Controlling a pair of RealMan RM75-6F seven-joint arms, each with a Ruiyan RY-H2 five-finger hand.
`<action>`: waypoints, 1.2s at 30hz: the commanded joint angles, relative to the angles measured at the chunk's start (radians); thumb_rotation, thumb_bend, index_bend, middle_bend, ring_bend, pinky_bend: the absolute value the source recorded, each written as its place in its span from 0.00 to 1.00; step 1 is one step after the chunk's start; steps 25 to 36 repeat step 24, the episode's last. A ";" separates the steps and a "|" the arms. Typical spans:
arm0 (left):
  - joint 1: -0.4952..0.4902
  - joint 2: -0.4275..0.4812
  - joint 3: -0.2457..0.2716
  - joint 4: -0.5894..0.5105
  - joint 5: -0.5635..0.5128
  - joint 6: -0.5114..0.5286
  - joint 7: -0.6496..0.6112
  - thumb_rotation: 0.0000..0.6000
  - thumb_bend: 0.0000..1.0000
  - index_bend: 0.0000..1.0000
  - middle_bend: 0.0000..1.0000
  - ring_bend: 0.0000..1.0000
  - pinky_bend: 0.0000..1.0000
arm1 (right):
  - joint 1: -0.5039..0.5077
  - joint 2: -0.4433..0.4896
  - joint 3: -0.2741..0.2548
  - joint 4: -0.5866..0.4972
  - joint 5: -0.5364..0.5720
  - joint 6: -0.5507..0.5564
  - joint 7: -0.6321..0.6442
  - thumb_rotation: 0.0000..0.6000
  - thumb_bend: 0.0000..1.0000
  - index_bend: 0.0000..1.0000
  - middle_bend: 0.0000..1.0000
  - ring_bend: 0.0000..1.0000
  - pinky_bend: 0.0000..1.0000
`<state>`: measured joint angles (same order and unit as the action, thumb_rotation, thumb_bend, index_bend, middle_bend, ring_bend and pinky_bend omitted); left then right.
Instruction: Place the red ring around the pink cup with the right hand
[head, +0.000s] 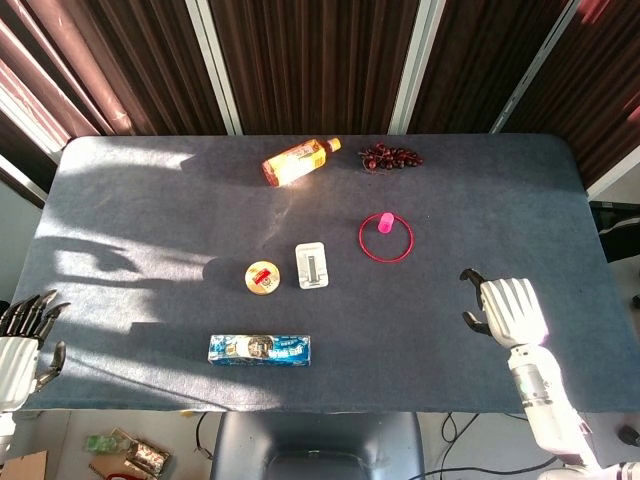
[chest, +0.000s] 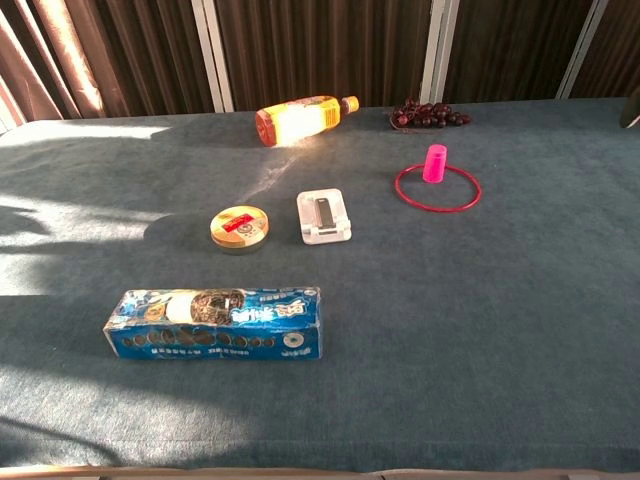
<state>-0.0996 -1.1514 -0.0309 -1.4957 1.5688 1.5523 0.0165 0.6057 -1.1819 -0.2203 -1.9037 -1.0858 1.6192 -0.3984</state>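
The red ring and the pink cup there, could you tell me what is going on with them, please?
Nothing is being handled right now. The red ring lies flat on the table around the upright pink cup, which stands off-centre near the ring's far edge. The right hand is off to the near right side, fingers apart and holding nothing. The left hand idles at the table's near left corner.

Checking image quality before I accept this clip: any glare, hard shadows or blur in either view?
Head view: sunlight glares off the orange bottle, and sun patches and shadows streak the table's left side; sharp overall. Chest view: the same bottle is blown out, and the red ring and pink cup are crisp.
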 joint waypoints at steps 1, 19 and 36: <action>-0.010 -0.002 0.000 -0.001 -0.004 -0.023 0.003 1.00 0.54 0.20 0.08 0.08 0.13 | -0.209 -0.027 -0.085 0.114 -0.154 0.165 0.061 1.00 0.20 0.40 0.51 0.59 0.67; -0.024 0.002 -0.007 -0.011 -0.036 -0.065 0.010 1.00 0.54 0.20 0.09 0.08 0.14 | -0.330 -0.008 0.026 0.168 -0.134 -0.039 0.127 1.00 0.15 0.10 0.18 0.21 0.33; -0.025 0.001 -0.009 -0.011 -0.038 -0.064 0.008 1.00 0.54 0.20 0.09 0.09 0.14 | -0.350 -0.008 0.053 0.173 -0.155 -0.063 0.121 1.00 0.15 0.10 0.18 0.21 0.33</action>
